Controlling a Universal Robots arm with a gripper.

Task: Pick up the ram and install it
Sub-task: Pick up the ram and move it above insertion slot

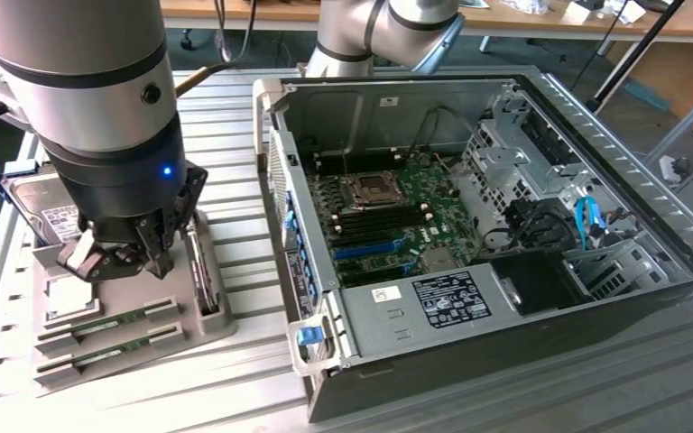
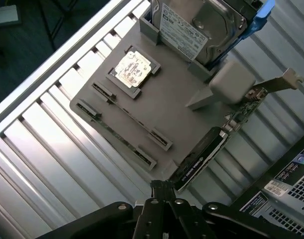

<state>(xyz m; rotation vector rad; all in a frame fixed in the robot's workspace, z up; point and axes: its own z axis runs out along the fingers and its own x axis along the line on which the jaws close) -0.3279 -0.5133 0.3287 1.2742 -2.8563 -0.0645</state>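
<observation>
The slatted metal desk (image 1: pixel 202 388) carries a grey tray (image 1: pixel 220 329) and, at the exterior view's right, an open PC case (image 1: pixel 671 244) with the motherboard (image 1: pixel 383 216) exposed.

In the tray, a hard drive (image 1: pixel 40 221) is stood upright at the far end. A CPU (image 1: pixel 68 302) is laid flat near it. An expansion card (image 1: pixel 206 275) is set on edge along the side facing the case, between the ram and the case.

Two ram sticks are seated on edge in the tray's holders, side by side. The first ram (image 1: pixel 112 322) is just beside the CPU. The second ram (image 1: pixel 112 349) is at the tray's near edge.

The pincer (image 1: pixel 124 262) is held above the tray, over the side by the expansion card. Its fingers are pressed fully together, with nothing held or touched.
</observation>
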